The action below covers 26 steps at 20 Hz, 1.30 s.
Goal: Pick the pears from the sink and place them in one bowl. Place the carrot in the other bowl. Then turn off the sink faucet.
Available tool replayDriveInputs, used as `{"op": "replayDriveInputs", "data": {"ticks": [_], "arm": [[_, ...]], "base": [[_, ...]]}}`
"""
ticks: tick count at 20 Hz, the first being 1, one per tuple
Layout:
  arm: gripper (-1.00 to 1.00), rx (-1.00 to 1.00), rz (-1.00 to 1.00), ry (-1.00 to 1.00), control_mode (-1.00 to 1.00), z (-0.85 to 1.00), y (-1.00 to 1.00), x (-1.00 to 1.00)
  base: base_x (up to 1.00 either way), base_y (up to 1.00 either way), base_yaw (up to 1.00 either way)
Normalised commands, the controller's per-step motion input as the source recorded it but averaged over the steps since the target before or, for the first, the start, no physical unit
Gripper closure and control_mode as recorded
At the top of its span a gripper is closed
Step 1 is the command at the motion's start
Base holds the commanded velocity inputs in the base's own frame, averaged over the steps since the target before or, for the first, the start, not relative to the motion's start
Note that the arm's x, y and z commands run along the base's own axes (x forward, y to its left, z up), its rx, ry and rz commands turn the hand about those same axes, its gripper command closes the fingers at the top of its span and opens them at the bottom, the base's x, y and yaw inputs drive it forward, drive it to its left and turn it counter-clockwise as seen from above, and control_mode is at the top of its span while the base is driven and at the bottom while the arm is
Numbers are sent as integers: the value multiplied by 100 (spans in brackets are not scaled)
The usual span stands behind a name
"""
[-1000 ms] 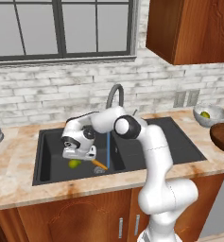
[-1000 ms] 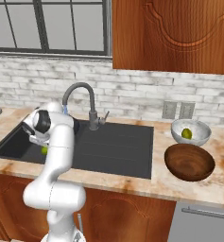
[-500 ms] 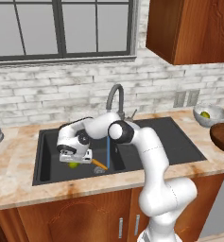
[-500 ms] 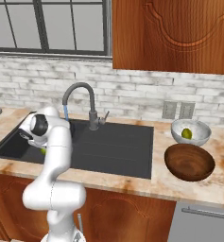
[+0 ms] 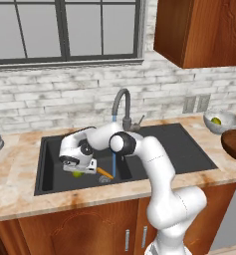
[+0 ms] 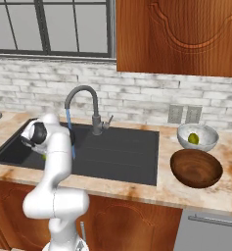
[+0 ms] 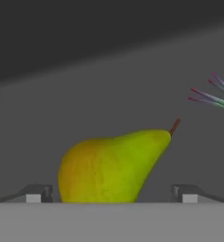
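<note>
Reaching down into the left half of the sink, the hand sits low over the basin floor with its fingers spread wide apart and nothing clamped between them. A yellow-green pear lies on its side in the gap between the two fingertips, its stem pointing away to the upper right in the hand view; whether either fingertip touches the fruit cannot be told. In the left base view this pear shows just beneath the hand, and the carrot lies just beside it toward the drain. The sink faucet stands at the back edge of the sink, and a thin blue stream falls from its spout into the basin. Near the right edge of the surface, the pale grey bowl holds a second pear, and the dark brown bowl stands just in front of it, nearer the front edge.
</note>
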Motion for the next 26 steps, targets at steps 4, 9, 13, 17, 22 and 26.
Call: {"op": "replayDriveInputs", "data": {"ticks": [4,9,13,17,22,26], "arm": [[-100,-2,-11,0,-100,-29,0,12],[-100,-2,-10,0,-100,-25,6,37],[100,-1,-9,0,-100,-32,20,8],[100,0,-9,0,-100,-5,1,0],[100,0,-12,-11,-100,68,0,-71],[100,0,-17,-29,-100,100,-11,-99]], "base": [[0,0,0],[0,0,0],[0,0,0],[0,0,0],[0,0,0],[0,0,0]]}}
